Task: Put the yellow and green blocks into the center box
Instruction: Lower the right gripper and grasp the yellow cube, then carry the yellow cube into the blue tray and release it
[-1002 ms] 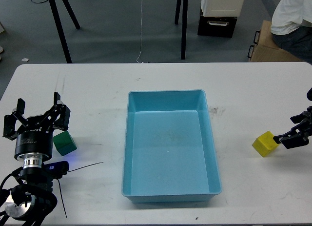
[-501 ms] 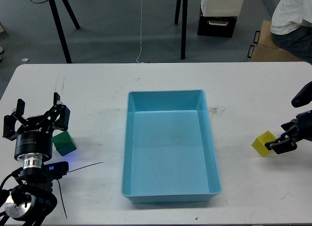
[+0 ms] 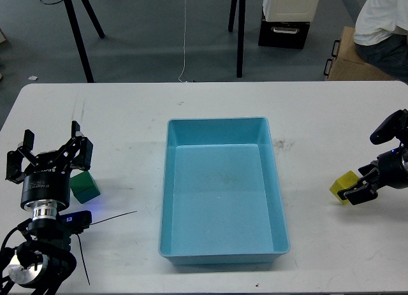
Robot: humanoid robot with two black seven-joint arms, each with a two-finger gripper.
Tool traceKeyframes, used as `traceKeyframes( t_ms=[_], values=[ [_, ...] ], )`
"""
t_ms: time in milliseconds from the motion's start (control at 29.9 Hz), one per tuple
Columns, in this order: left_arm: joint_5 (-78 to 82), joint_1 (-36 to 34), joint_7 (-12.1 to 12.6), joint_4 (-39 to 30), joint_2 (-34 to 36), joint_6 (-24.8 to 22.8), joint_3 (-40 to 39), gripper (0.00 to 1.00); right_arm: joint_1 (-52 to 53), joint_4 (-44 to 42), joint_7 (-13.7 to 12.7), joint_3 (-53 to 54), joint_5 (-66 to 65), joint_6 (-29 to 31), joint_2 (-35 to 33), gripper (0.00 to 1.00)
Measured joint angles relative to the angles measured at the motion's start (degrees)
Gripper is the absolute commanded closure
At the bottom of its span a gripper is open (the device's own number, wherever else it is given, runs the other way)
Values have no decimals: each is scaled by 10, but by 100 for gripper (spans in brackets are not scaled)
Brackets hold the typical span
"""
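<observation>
On table (image 3: 127,116): blue box (image 3: 221,190) centre. Right gripper (image 3: 354,190) touching yellow block (image 3: 342,182) at right edge, fingers' state cannot tell. Left gripper (image 3: 48,156) fingers spread, high above the table, green block (image 3: 84,187) not gripped.

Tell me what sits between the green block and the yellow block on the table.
In the head view, the blue box lies between the green block and the yellow block, with bare white table on either side.

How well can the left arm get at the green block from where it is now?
Not well: the left gripper is open but high above the table and pointing level, not down at the green block, though nothing lies between them on the table.
</observation>
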Motion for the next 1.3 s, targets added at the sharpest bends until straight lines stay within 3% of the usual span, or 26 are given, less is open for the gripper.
traceKeyframes(
  t_ms=[67,234,501,601,702,902,1102,1303],
  values=[
    [0,0,0,2,0,0,-1,0,-4,-3,0,0,1,0,3,12],
    [0,0,0,3,0,0,-1,0,-13,-21,0,0,1,0,11,32],
    [0,0,0,3,0,0,-2,0,-16,-23,0,0,-1,0,13,80],
    [0,1,-1,5,0,0,-3,0,-12,-23,0,1,-1,0,13,90],
    [0,2,-1,7,0,-1,-4,0,8,-23,0,11,-1,0,13,97],
    [0,0,-1,9,1,-2,-5,0,78,-22,0,35,0,-6,9,99],
    [0,-1,0,9,2,-1,-5,0,148,-18,0,32,-10,-77,22,99],
    [0,-1,0,9,1,-1,-5,0,248,-9,0,-16,-15,-102,80,99]
  ],
)
